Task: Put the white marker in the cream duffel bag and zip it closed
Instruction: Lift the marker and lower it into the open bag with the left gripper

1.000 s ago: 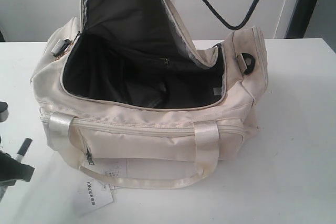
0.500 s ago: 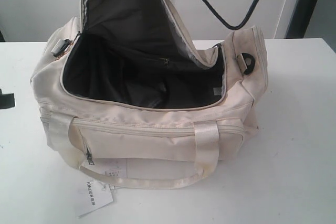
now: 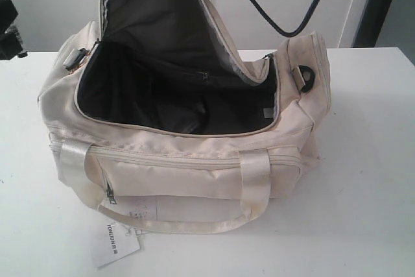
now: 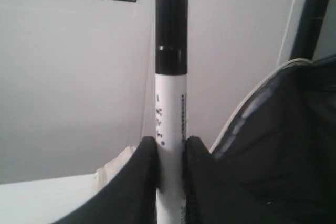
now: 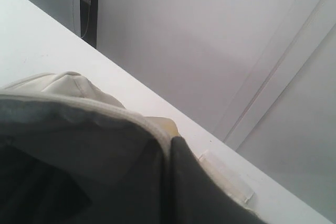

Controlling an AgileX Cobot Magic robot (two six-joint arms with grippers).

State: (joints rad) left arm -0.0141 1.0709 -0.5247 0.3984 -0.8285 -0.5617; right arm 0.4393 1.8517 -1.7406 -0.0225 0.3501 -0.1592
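One slim white marker [image 4: 170, 108] has a black cap and dark print.

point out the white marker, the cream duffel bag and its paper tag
white marker [image 4: 170, 114]: left wrist view, white barrel
cream duffel bag [image 3: 194, 183]: exterior view, front panel
paper tag [image 3: 115, 241]: exterior view, tag's middle

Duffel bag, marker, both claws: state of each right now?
cream duffel bag, main zip open, top flap held up
white marker, capped, gripped, not yet in bag
left claw, shut on marker
right claw, shut on bag flap
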